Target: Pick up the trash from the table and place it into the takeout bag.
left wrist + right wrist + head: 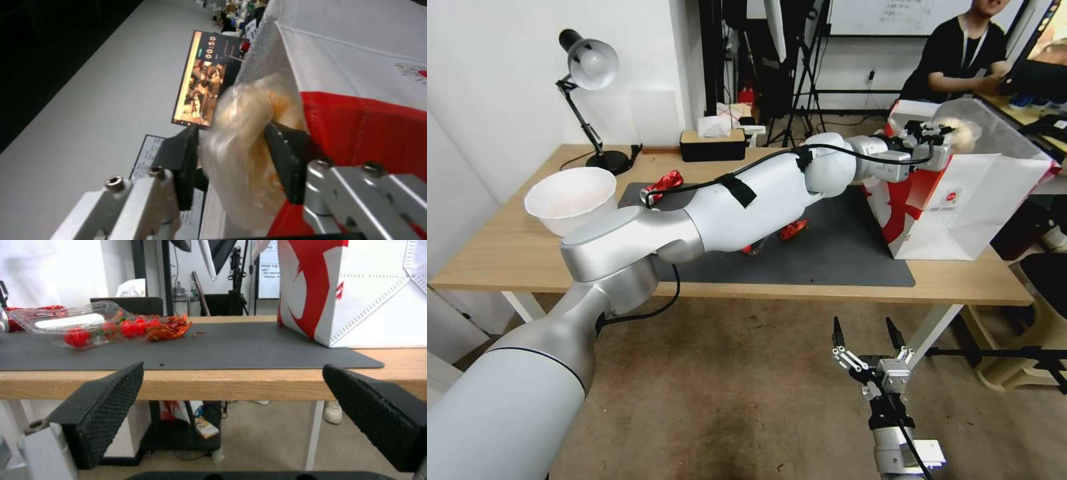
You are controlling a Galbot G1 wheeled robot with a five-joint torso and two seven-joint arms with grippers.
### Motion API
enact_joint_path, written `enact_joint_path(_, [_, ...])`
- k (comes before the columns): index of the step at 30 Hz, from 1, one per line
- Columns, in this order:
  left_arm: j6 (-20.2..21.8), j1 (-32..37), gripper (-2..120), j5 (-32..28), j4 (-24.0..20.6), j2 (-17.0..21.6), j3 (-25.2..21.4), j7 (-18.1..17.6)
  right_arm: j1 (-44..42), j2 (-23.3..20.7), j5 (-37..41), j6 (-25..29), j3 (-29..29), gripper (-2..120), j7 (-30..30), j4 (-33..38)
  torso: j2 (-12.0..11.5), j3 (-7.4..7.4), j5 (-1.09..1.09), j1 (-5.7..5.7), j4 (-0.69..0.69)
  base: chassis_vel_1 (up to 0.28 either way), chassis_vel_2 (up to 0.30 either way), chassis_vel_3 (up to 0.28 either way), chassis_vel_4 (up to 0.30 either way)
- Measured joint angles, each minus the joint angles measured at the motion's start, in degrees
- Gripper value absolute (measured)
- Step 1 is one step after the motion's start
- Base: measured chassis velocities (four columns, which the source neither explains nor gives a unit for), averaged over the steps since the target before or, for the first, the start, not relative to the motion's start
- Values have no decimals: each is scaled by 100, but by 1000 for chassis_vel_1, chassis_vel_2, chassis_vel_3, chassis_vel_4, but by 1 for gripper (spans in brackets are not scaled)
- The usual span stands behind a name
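My left arm reaches across the table to the top of the red-and-white takeout bag. The left gripper is opening around a pale bun in clear plastic and letting it go at the bag's open rim. Seen from the left wrist, the bun is between the opening black fingers against the bag's red panel. A crushed red can lies on the dark mat. A white bowl stands at the table's left. My right gripper is held open in front of the table's front edge.
A clear plastic box of red fruit and a red crayfish shell lie on the mat, partly under my left arm. A desk lamp and a black tissue box stand at the back edge.
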Motion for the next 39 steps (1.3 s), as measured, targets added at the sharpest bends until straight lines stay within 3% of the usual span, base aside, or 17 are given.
enact_joint_path(4, [65, 13, 66, -291, -92, 12, -89, -73, 3, 29, -15, -4, -6, 100, -1, 16, 0, 0, 0, 0, 1, 0, 0, 0, 0])
enact_joint_path(14, [572, 123, 95, -1596, -607, 193, -147, -513, -36, 48, -21, -6, 4, 100, -1, 58, 0, 0, 0, 0, 0, 0, 0, 0, 0])
enact_joint_path(15, [777, 194, 99, -2175, -834, 291, -182, -878, -44, 43, -21, -4, 13, 100, -1, 63, 0, 0, 0, 0, 0, 0, 0, 0, 0])
enact_joint_path(17, [891, 232, 99, -2470, -953, 343, -194, -1050, -47, 40, -21, -3, 14, 100, -2, 65, 0, 0, 0, 0, 0, 0, 0, 0, 0])
enact_joint_path(20, [1465, 500, 100, -3724, -1571, 595, -393, -1599, -40, 32, -21, 0, 9, 100, -2, 65, 0, 0, 0, 0, 0, 0, 0, 0, 0])
enact_joint_path(21, [1465, 500, 100, -3724, -1571, 595, -393, -1599, -40, 32, -21, 0, 9, 100, -2, 65, 0, 0, 0, 0, 0, 0, 0, 0, 0])
enact_joint_path(24, [1824, 901, 100, -4360, -2039, 814, -761, -2122, -10, 26, -21, -1, -29, 100, -2, 43, 0, 0, 0, 0, 1, 0, 0, 0, 0])
enact_joint_path(28, [1957, 1119, 100, -4463, -2217, 898, -976, -2485, 3, 26, -21, -7, -43, 100, -2, 32, 0, 0, -1, 0, 1, 0, 0, 0, 0])
enact_joint_path(30, [2107, 1496, 100, -4480, -2451, 962, -1243, -3345, 11, 19, -21, -10, -51, 100, -4, 6, 0, 0, -1, 0, 1, 0, 0, 0, 0])
enact_joint_path(31, [2107, 1496, 100, -4480, -2451, 962, -1243, -3345, 11, 19, -21, -10, -51, 100, -4, 6, 0, 0, -1, 0, 1, 0, 0, 0, 0])
enact_joint_path(33, [2400, 1789, 100, -4710, -2655, 1015, -1373, -4064, 11, 13, -22, -11, -51, 100, -4, -18, -1, 0, -1, 0, 0, 0, 0, 0, 0])
enact_joint_path(34, [2550, 1873, 100, -4779, -2708, 1031, -1415, -4279, 10, 12, -23, -11, -51, 100, -4, -29, 0, 0, 0, -1, -1, 0, 0, 0, 0])
enact_joint_path(35, [2550, 1873, 100, -4779, -2708, 1031, -1415, -4279, 10, 12, -23, -11, -51, 100, -4, -29, 0, 0, 0, -1, -1, 0, 0, 0, 0])
enact_joint_path(38, [3135, 2226, 100, -4997, -2831, 1008, -1741, -5464, 6, 16, -25, -10, -52, 100, -5, -77, -1, 0, 0, 0, 0, 0, 0, 0, 0])
enact_joint_path(39, [3135, 2226, 100, -4997, -2831, 1008, -1741, -5464, 6, 16, -25, -10, -52, 100, -5, -77, -1, 0, 0, 0, 0, 0, 0, 0, 0])
